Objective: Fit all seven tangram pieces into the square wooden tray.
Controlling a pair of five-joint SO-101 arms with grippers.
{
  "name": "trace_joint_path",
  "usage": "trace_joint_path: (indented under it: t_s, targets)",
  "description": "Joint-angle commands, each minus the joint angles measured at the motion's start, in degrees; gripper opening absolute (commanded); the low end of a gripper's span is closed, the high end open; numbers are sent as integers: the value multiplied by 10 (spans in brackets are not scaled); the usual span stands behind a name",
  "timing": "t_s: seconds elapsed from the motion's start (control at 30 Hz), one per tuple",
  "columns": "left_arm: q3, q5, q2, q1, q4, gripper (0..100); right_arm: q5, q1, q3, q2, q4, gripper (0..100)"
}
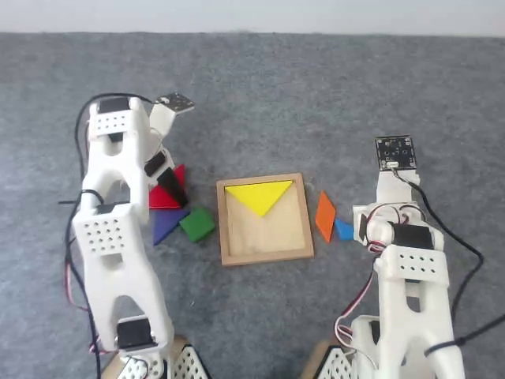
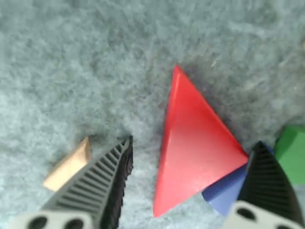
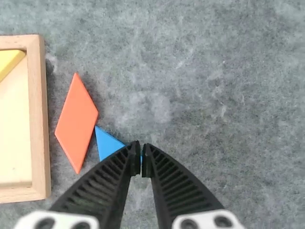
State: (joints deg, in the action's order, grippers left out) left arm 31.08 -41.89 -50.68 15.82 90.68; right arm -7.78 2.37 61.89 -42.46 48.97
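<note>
A grey, felt-like covering [image 1: 316,95] spreads over the whole table. Near its middle lies a square wooden tray with a raised rim [image 1: 222,225]. Just beside one side of the tray lies a flat orange parallelogram [image 1: 324,215], with a small light-blue triangle [image 1: 343,230] touching its far edge. On the opposite side a green square block [image 1: 196,224] sits near the middle of the tray's edge. Next to it is a dark blue piece [image 1: 163,225], and a large red triangle [image 1: 162,197] overlaps its edge. A small tan wooden piece [image 2: 69,164] lies apart from the red triangle.

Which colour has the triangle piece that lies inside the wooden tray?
The triangle is yellow; the high view shows it best.
</note>
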Motion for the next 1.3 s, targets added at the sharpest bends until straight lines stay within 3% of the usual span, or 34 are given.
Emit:
trace_joint_path:
  t_s: [0.0, 0.5, 0.83, 1.0, 1.17, 1.27]
  targets:
    - [87, 4, -49, 3, 33, 371, 1, 7, -4, -22, -10, 18]
    - [90, 37, -39, 27, 72, 316, 1, 7, -4, -22, -10, 20]
    - [58, 40, 114, 31, 73, 316, 1, 7, -4, -22, -10, 20]
    - [-44, 40, 285, 26, 73, 316, 1, 7, -4, -22, -10, 20]
    - [-225, 40, 486, 9, 64, 316, 1, 7, -4, -22, -10, 20]
    - [-376, 40, 598, 4, -8, 317, 1, 7, -4, -22, -10, 20]
